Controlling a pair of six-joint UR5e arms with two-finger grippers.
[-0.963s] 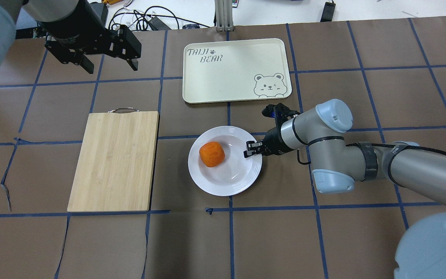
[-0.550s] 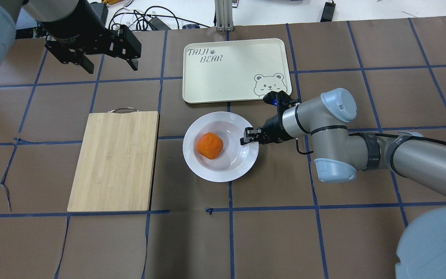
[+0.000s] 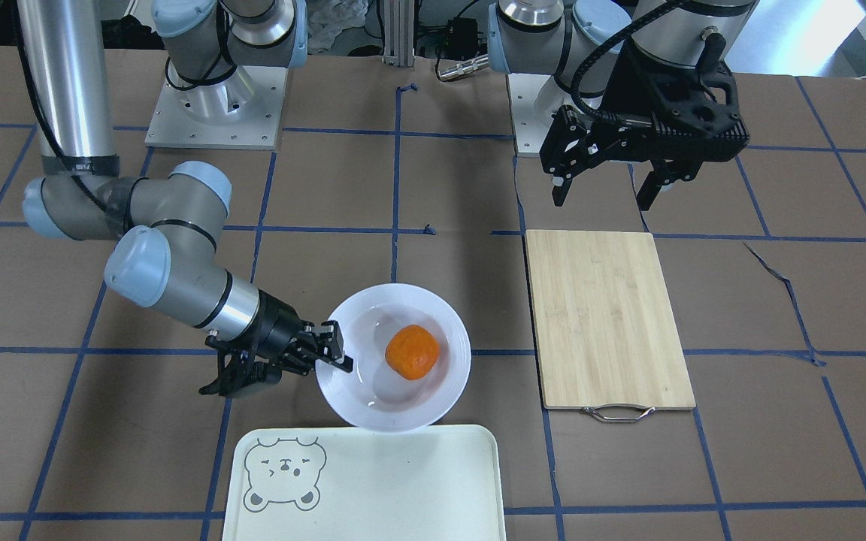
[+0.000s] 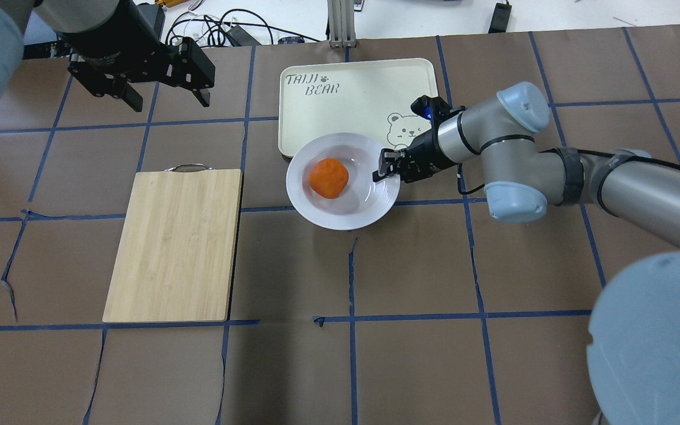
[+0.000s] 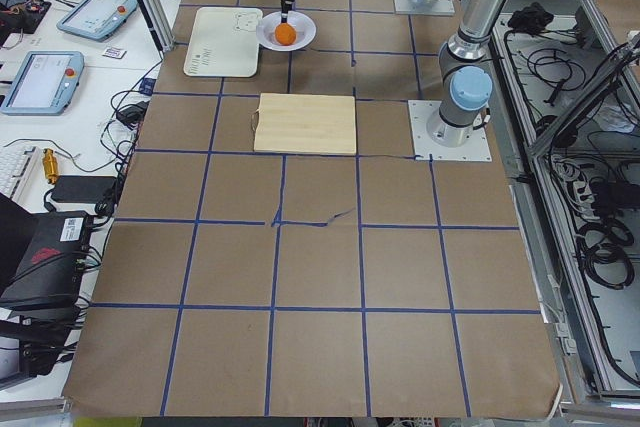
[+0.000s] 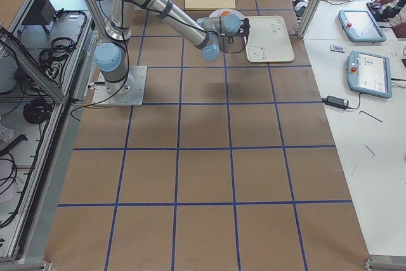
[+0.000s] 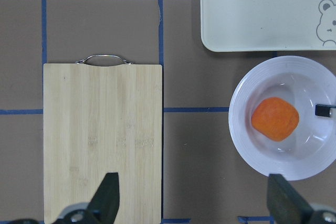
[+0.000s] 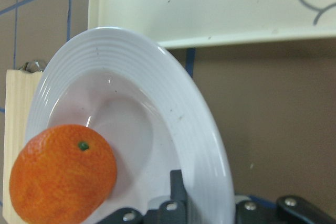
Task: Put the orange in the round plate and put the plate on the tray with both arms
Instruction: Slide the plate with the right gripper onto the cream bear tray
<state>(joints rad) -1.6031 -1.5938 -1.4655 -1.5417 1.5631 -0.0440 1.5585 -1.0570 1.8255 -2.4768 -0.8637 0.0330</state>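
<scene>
The orange (image 4: 329, 177) lies in the round plate (image 4: 340, 219), left of its centre. My right gripper (image 4: 382, 168) is shut on the plate's right rim, one finger inside the rim and one under it. In the overhead view the plate's far rim overlaps the near edge of the cream tray (image 4: 352, 94), beside the bear face. The right wrist view has the orange (image 8: 63, 174) low on the left and the tray (image 8: 210, 3) just beyond the plate's rim (image 8: 178, 103). High at the back left my left gripper (image 4: 170, 103) hangs open with nothing in it.
A bamboo cutting board (image 4: 175, 242) with a metal handle lies left of the plate, below the left gripper. Brown paper with blue tape lines covers the table. Cables and devices sit beyond the far edge.
The right arm has carried the plate with the orange away from the robot, toward the tray; its rim now overlaps the tray's near edge. The left arm has not moved.
</scene>
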